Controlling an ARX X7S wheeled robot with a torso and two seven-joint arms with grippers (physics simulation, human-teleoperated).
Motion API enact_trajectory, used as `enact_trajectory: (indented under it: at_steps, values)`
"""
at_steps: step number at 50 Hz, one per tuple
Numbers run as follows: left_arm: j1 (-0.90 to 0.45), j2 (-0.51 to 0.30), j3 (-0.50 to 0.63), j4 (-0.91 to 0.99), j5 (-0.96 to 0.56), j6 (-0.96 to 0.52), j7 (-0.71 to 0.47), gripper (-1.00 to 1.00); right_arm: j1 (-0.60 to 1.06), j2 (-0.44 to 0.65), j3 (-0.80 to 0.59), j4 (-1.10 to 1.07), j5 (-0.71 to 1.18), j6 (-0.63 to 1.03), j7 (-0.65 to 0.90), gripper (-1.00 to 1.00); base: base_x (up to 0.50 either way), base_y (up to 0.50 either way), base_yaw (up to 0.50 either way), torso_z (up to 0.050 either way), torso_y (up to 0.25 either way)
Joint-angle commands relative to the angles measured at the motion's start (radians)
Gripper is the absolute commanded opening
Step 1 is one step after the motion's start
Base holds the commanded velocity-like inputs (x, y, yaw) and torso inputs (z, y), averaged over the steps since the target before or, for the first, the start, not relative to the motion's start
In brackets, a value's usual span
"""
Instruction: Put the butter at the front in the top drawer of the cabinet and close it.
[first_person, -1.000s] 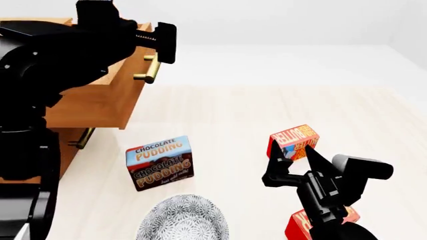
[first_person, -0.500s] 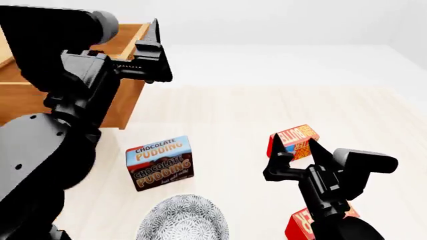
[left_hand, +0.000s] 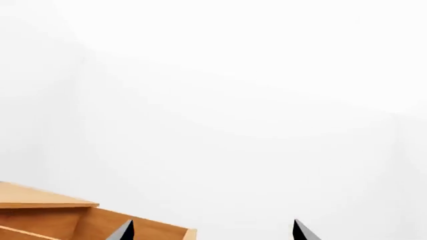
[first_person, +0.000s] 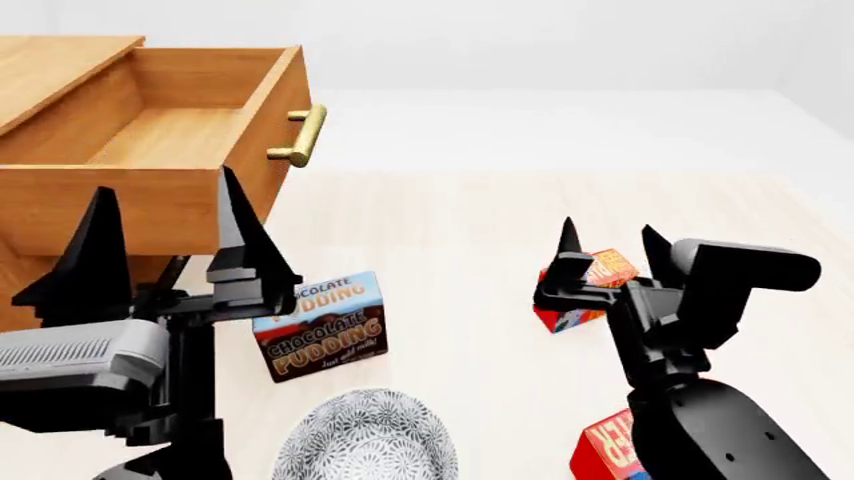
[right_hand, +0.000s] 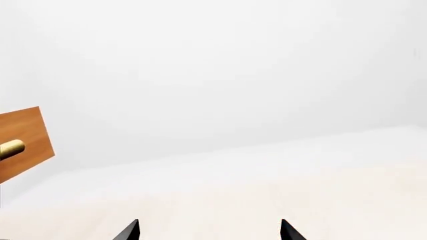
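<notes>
**Meanwhile: two butters, one pulled-out drawer**

Two butter boxes were counted on the bench (first_person: 441, 230): the butter (first_person: 595, 290) partly hidden behind the right pincer (first_person: 610, 243), the other butter (first_person: 607, 447) cut off at the frame edge. One pudding box (first_person: 324, 325) and one patterned bowl (first_person: 367, 440) were seen. The top drawer (first_person: 160, 135) of the cabinet (first_person: 54, 60) was pulled out; nothing was seen inside. Both pincers, left pincer (first_person: 167, 225) included, were spread, gripping nothing.

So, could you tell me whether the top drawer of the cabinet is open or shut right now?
Open. In the head view the top drawer is pulled out, its bare wooden floor showing, with nothing visible inside.
</notes>
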Motion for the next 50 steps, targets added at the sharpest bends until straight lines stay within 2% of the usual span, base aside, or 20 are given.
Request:
enact_trajectory:
  at_steps: [1, 6, 11, 18, 23, 29, 40, 50]
  values:
    - [0.070, 0.016, 0.002, -0.089, 0.045, 0.169, 0.000, 1.00, 0.201, -0.021, 0.012, -0.005, 0.020, 0.192, 0.168, 1.00, 0.00, 0.00, 0.00, 0.000, 0.000]
    - [0.067, 0.014, 0.001, -0.106, 0.056, 0.184, -0.010, 1.00, 0.403, -0.096, 0.051, 0.093, 0.110, 0.359, 0.276, 1.00, 0.00, 0.00, 0.00, 0.000, 0.000]
    - [0.053, 0.008, -0.006, -0.110, 0.062, 0.170, -0.029, 1.00, 0.540, -0.169, 0.096, 0.323, 0.171, 0.388, 0.256, 1.00, 0.00, 0.00, 0.00, 0.000, 0.000]
    - [0.021, -0.008, -0.021, -0.126, 0.026, 0.157, -0.031, 1.00, 0.700, -0.202, 0.103, 0.545, 0.142, 0.382, 0.272, 1.00, 0.00, 0.00, 0.00, 0.000, 0.000]
    - [0.009, -0.019, -0.020, -0.144, 0.028, 0.205, -0.010, 1.00, 0.803, -0.224, 0.121, 0.703, 0.107, 0.359, 0.317, 1.00, 0.00, 0.00, 0.00, 0.000, 0.000]
    - [0.001, -0.021, -0.041, -0.138, 0.058, 0.292, -0.014, 1.00, 0.828, -0.247, 0.159, 0.767, 0.108, 0.334, 0.373, 1.00, 0.00, 0.00, 0.00, 0.000, 0.000]
    - [0.024, -0.029, -0.025, -0.150, 0.012, 0.400, 0.028, 1.00, 0.816, -0.246, 0.184, 0.826, 0.117, 0.318, 0.399, 1.00, 0.00, 0.00, 0.00, 0.000, 0.000]
    - [0.037, -0.033, -0.016, -0.153, 0.010, 0.455, 0.038, 1.00, 0.771, -0.244, 0.210, 0.784, 0.167, 0.351, 0.442, 1.00, 0.00, 0.00, 0.00, 0.000, -0.225]
